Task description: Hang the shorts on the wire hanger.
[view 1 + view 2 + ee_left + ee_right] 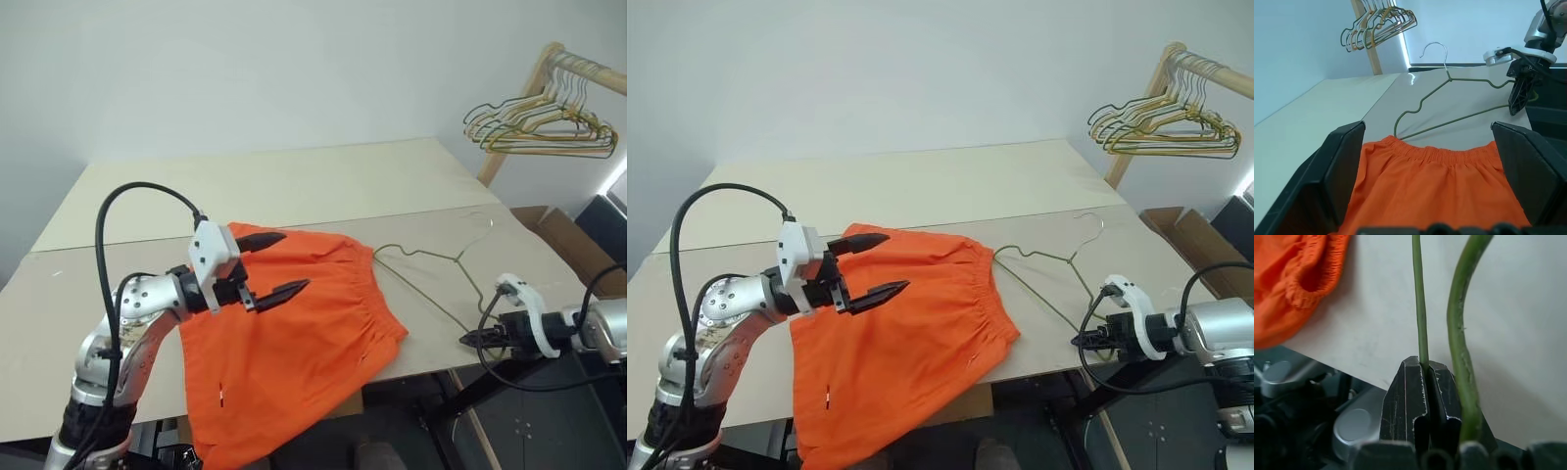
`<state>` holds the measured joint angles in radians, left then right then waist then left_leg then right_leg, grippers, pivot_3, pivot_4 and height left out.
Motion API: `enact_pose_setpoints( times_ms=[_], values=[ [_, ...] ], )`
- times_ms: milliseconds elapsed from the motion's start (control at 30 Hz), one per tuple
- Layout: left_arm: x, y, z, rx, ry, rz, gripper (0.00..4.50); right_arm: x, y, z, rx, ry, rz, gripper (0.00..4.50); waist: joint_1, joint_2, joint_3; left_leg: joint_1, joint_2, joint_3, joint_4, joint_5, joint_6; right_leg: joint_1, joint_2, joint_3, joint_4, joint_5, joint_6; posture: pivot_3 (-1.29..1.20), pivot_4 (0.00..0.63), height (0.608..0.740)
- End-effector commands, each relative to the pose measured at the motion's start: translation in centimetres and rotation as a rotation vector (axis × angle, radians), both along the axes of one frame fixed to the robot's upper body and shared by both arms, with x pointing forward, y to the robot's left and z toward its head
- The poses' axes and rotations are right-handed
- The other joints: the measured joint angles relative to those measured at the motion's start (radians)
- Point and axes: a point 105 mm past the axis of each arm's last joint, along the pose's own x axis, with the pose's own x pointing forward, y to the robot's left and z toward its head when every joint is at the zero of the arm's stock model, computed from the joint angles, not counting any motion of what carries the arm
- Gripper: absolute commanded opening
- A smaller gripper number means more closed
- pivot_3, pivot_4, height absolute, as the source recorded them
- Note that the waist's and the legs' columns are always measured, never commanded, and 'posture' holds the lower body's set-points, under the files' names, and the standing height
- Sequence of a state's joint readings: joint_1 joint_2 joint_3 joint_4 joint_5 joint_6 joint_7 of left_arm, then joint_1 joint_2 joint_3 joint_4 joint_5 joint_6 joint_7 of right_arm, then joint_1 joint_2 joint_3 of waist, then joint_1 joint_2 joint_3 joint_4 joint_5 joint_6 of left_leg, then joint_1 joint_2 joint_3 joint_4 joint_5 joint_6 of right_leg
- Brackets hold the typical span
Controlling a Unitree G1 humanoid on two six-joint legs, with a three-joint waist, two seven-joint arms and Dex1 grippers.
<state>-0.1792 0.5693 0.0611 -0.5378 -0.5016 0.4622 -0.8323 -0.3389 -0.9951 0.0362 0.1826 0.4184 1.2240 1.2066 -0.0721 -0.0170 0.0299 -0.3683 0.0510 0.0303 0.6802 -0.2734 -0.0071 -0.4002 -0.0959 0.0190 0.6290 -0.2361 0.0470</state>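
Note:
The orange shorts (294, 352) lie flat on the table (294, 186), one leg hanging over the front edge. My left gripper (294, 260) hovers open well above their upper left part, nothing between its fingers (1342, 166). The thin green wire hanger (431, 257) lies on the table right of the shorts, its left corner at the gathered waistband (1449, 154) and its hook (1436, 49) pointing away. My right gripper (468, 339) is at the table's front right edge, shut on the hanger's wire (1419, 308).
A bunch of gold, yellow and green wire hangers (539, 122) hangs on a wooden rack (524, 108) at the back right. A cardboard box (558, 235) sits beside the table's right edge. A second, paler tabletop extends behind the shorts.

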Motion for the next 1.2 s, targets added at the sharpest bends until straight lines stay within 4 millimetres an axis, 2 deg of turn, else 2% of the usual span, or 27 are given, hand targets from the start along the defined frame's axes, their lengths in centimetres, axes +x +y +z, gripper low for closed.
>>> enact_pose_setpoints(
  times_ms=[33, 267, 367, 500, 733, 867, 1000, 1200],
  values=[
    [-1.7, -0.3, 0.9, -0.003, -0.040, -0.019, 4.47, -0.7, -0.2, 1.4, 0.059, 0.002, 0.025, 0.00, 0.005, 0.000, 0.000, 0.000, 0.000, 0.000, 0.000, 0.000, 0.000, 0.000, 0.000, 0.000, 0.000, 0.000, 0.000, -0.06, 0.000, 0.740],
    [-2.7, 0.0, 0.6, 0.009, -0.012, -0.038, 4.47, -3.1, -0.2, 2.0, 0.130, 0.075, 0.098, 0.00, 0.027, 0.000, 0.000, 0.002, 0.000, 0.000, 0.000, 0.000, 0.000, 0.004, 0.001, 0.001, -0.001, 0.000, 0.000, -0.05, 0.000, 0.740],
    [-2.5, 0.1, 0.7, 0.016, -0.019, -0.040, 4.47, -4.2, 0.1, 2.0, 0.142, 0.110, 0.147, 0.00, 0.029, 0.000, 0.000, 0.002, 0.000, -0.001, 0.000, 0.000, 0.000, 0.004, 0.001, 0.000, -0.002, 0.000, 0.000, -0.05, 0.000, 0.740],
    [-2.2, 0.3, 0.9, 0.021, -0.020, -0.041, 4.47, -4.1, -0.4, 1.7, 0.130, 0.129, 0.124, 0.00, 0.029, 0.000, 0.000, 0.002, 0.000, -0.001, 0.000, 0.000, 0.000, 0.005, 0.002, 0.000, -0.002, 0.000, 0.000, -0.05, 0.000, 0.740],
    [-3.3, 0.6, 0.5, 0.042, 0.058, -0.104, 4.47, -4.3, -1.8, 1.9, 0.132, 0.133, 0.103, 0.00, 0.029, 0.000, 0.000, 0.002, 0.000, -0.001, 0.000, 0.000, 0.000, 0.005, 0.002, 0.000, -0.002, 0.000, 0.000, -0.05, 0.000, 0.740],
    [-3.6, 0.6, 0.5, 0.040, 0.075, -0.118, 4.47, -3.5, -2.2, 2.1, 0.141, 0.112, 0.059, 0.00, 0.028, 0.000, 0.000, 0.004, 0.000, -0.001, 0.000, 0.000, 0.000, 0.006, 0.001, 0.000, -0.002, 0.000, 0.000, -0.05, 0.000, 0.740],
    [-3.7, 0.7, 0.6, 0.045, 0.080, -0.126, 4.47, -4.3, -1.5, 2.7, 0.180, 0.134, 0.126, 0.00, 0.029, 0.000, 0.000, 0.004, 0.000, -0.001, 0.000, 0.000, 0.000, 0.006, 0.002, 0.000, -0.002, 0.000, 0.000, -0.05, 0.000, 0.740],
    [-3.8, 0.6, 0.6, 0.046, 0.084, -0.129, 4.47, -5.6, -0.7, 1.8, 0.176, 0.201, 0.197, 0.00, 0.029, 0.000, 0.000, 0.004, 0.000, -0.001, 0.000, 0.000, 0.000, 0.007, 0.002, 0.000, -0.003, 0.000, 0.000, -0.05, 0.000, 0.740]
  ],
)
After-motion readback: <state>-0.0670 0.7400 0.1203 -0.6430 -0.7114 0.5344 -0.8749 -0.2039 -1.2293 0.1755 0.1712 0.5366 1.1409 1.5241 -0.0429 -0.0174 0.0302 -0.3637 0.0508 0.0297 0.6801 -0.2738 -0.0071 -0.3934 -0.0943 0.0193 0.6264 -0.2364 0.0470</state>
